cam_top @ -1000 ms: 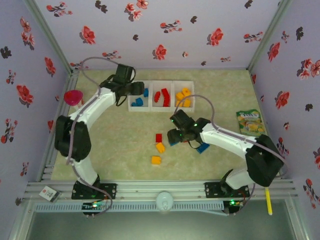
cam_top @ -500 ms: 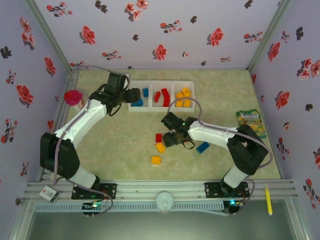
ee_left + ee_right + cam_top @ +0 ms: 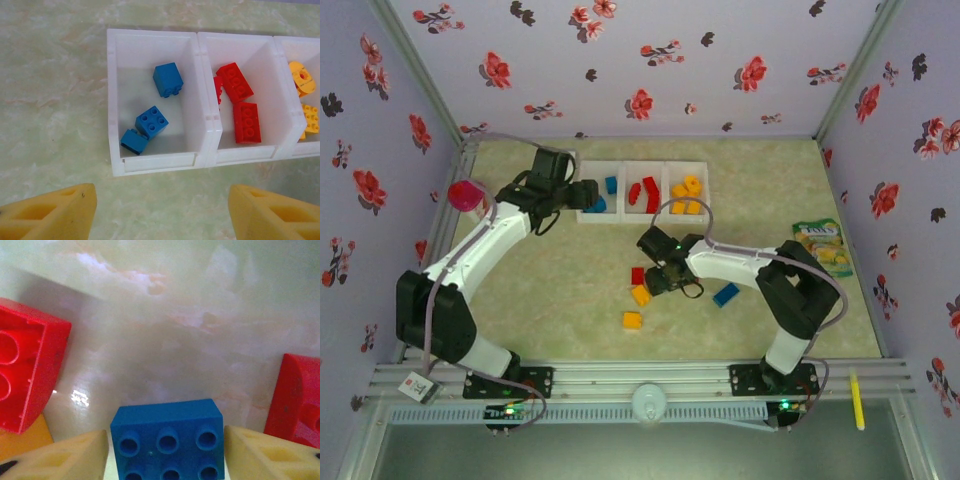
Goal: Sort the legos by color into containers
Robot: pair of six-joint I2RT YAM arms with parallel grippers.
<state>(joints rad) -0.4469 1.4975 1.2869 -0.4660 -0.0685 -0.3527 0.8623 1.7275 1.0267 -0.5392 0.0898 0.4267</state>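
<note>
Arms reach in from the near edge of the worktop (image 3: 570, 290). The left gripper (image 3: 161, 196) hangs just short of the row of white bins (image 3: 205, 125) along the far edge, fingers wide apart and empty. That pose suits an arm with nothing to carry, and sorted blue pieces (image 3: 152, 122) lie in the nearest bin. The right gripper (image 3: 166, 432) sits low at mid-worktop, fingers flanking a blue brick (image 3: 167, 442) that lies studs up. Whether they pinch it cannot be told, but it looks like a pick-up. A red brick (image 3: 25, 375) and an orange brick (image 3: 640, 295) lie just beside it, and a second blue brick (image 3: 725, 294) lies nearer the right edge. The worktop is pale green, marbled and glossy. Lilac walls (image 3: 620, 70) printed with red and dark flowers enclose it on three sides.
</note>
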